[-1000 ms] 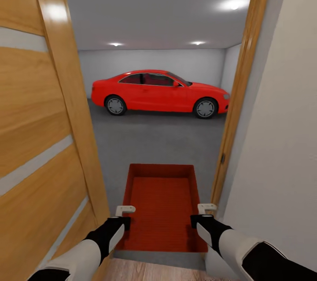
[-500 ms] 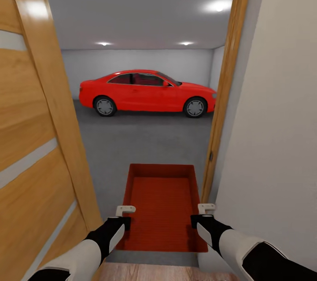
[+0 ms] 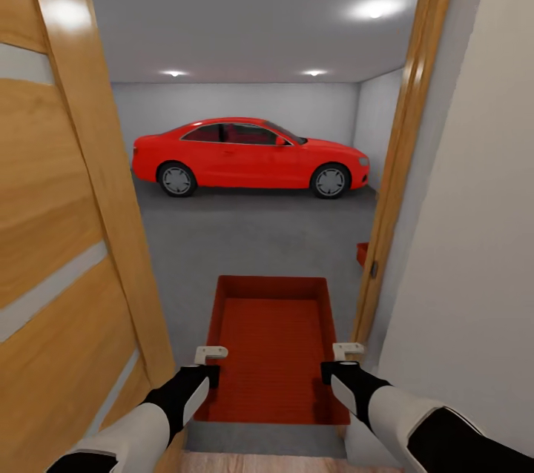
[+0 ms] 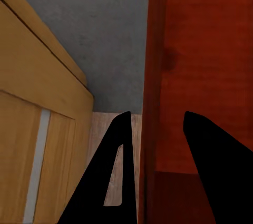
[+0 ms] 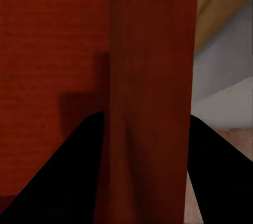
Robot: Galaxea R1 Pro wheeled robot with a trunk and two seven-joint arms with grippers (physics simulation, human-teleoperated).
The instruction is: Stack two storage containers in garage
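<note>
The left gripper point(image 3: 210, 363) and right gripper point(image 3: 343, 359) each clamp a side wall of one storage container point(image 3: 271, 343), carried level at the garage doorway. A second orange-red container point(image 3: 362, 253) appears partly visible on the garage floor point(image 3: 252, 236) past the door frame point(image 3: 404, 154). Judged status: placement of the first is apparently done, stacking is outstanding.

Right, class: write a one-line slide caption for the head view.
Both arms carry an orange-red bin by its side walls through a wooden doorway toward the garage's grey floor and red car.

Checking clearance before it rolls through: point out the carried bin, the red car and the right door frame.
storage container point(image 3: 271, 339): head view, ribbed inside bottom.
red car point(image 3: 248, 161): head view, side door panel.
right door frame point(image 3: 404, 154): head view, wooden jamb, mid-height.
</note>
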